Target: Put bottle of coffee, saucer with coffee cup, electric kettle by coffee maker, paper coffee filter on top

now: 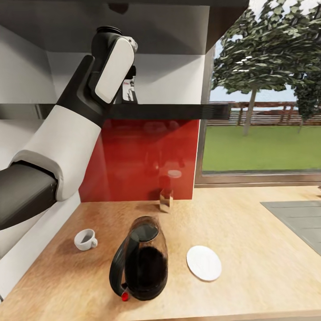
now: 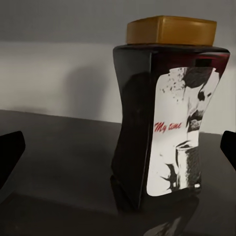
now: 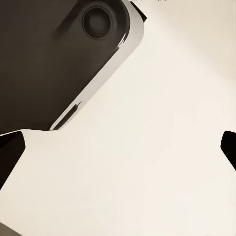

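The bottle of coffee [image 2: 162, 118], a dark jar with a yellow lid and pale label, stands upright on the dark kitchen shelf [image 1: 169, 111]. My left gripper [image 2: 118, 150] is open just in front of it, one black fingertip to each side, not touching. My left arm [image 1: 111, 67] reaches up to that shelf. On the countertop [image 1: 249, 214] below sit the electric kettle [image 1: 140, 263], the coffee cup [image 1: 85, 239] to its left, the saucer [image 1: 203, 263] to its right, and a small pale folded paper coffee filter [image 1: 166, 199] by the backsplash. My right gripper [image 3: 118, 145] is open over a pale surface. The coffee maker is out of view.
A red backsplash [image 1: 142, 160] runs behind the counter. A white wall [image 1: 26, 80] closes the left side. A grey inset panel [image 1: 296, 223] lies at the counter's right, below a large window [image 1: 263, 111]. A cabinet underside [image 1: 156, 22] hangs over the shelf.
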Available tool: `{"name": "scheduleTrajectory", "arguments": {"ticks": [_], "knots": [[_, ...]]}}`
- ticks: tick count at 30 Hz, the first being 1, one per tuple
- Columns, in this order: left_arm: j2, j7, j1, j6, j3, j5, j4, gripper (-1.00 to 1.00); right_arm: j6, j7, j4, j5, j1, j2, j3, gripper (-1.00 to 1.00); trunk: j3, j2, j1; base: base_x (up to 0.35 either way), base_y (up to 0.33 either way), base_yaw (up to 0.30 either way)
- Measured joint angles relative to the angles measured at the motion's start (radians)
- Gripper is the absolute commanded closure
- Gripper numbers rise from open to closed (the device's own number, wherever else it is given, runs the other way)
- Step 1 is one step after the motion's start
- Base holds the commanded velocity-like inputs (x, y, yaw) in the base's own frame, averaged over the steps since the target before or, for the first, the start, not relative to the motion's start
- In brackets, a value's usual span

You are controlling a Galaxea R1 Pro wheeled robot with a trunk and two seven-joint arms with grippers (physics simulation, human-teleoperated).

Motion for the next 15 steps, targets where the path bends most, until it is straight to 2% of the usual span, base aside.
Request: {"name": "scheduleTrajectory", "arguments": {"ticks": [6, 15], "knots": [[0.000, -0.001, 0.000, 0.000, 0.000, 0.000, 0.000, -1.00, 0.000, 0.000, 0.000, 0.000, 0.000, 0.000, 0.000, -1.00, 0.000, 0.000, 0.000, 0.132, -0.074, 0.000], [0.000, -0.002, 0.000, 0.000, -0.001, 0.000, 0.001, -1.00, 0.000, 0.000, 0.000, 0.000, 0.000, 0.000, 0.000, -1.00, 0.000, 0.000, 0.000, 0.053, -0.052, 0.000]]}}
